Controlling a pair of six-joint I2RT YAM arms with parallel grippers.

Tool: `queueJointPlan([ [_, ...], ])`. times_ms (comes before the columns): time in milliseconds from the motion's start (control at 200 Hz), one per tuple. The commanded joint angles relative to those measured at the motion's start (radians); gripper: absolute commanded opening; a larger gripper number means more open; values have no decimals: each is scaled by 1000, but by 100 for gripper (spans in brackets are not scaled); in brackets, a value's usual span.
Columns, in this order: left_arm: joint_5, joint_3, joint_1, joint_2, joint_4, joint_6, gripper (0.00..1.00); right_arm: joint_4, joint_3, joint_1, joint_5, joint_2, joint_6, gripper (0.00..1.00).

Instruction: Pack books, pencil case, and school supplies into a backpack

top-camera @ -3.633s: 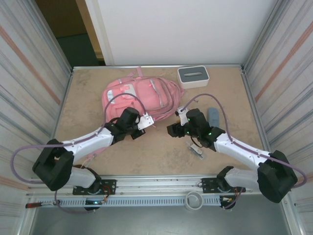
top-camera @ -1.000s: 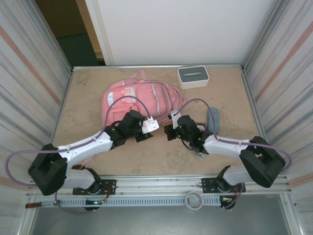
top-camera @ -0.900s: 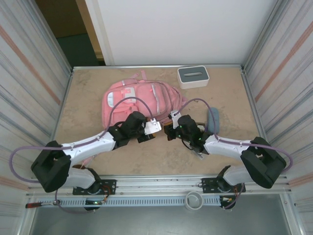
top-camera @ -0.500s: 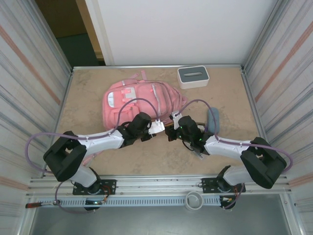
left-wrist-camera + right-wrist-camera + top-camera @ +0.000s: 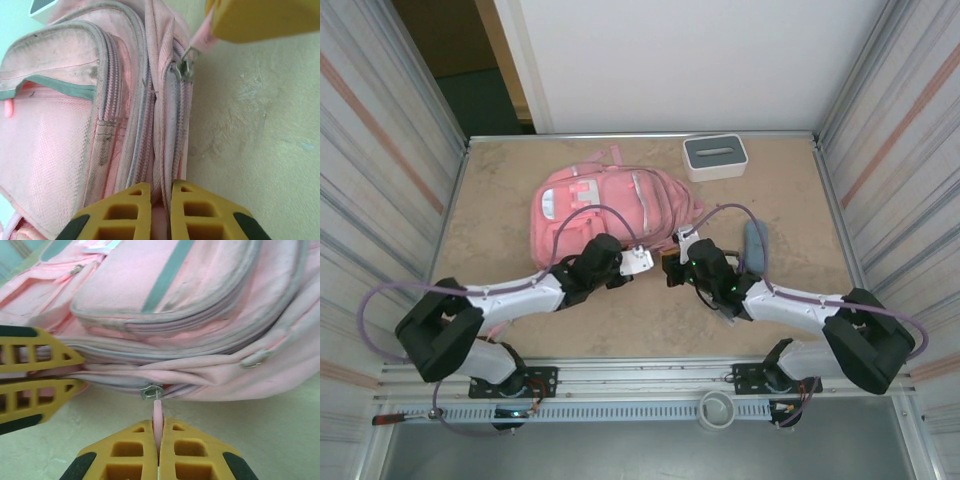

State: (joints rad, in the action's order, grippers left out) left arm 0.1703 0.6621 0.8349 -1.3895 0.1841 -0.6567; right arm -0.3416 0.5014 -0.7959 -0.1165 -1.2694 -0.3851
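Pink fabric of the backpack (image 5: 615, 205), which lies flat on the tan table (image 5: 500, 200) toward its far middle, is pinched along the near zip seam by the left gripper (image 5: 161, 194), jaws nearly together. Just beside it, the right gripper (image 5: 158, 429) is clamped tight on the pink zip pull (image 5: 157, 411).
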Motion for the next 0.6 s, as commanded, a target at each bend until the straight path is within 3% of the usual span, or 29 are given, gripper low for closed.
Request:
queueJointPlan([
  [0,11,-34,-42,118,8,29,0,109,28,15,-244,47,-1,0],
  [210,-21,-93,-123,259,-6,64,0,239,99,53,-368,76,28,0],
  [331,-41,-107,-183,299,-31,81,0,251,124,89,-277,98,29,0],
  [491,-86,-97,-186,280,-49,94,0,189,115,89,-117,117,16,0],
  [596,-111,-65,-172,242,-87,98,23,157,103,89,-30,135,-8,0],
])
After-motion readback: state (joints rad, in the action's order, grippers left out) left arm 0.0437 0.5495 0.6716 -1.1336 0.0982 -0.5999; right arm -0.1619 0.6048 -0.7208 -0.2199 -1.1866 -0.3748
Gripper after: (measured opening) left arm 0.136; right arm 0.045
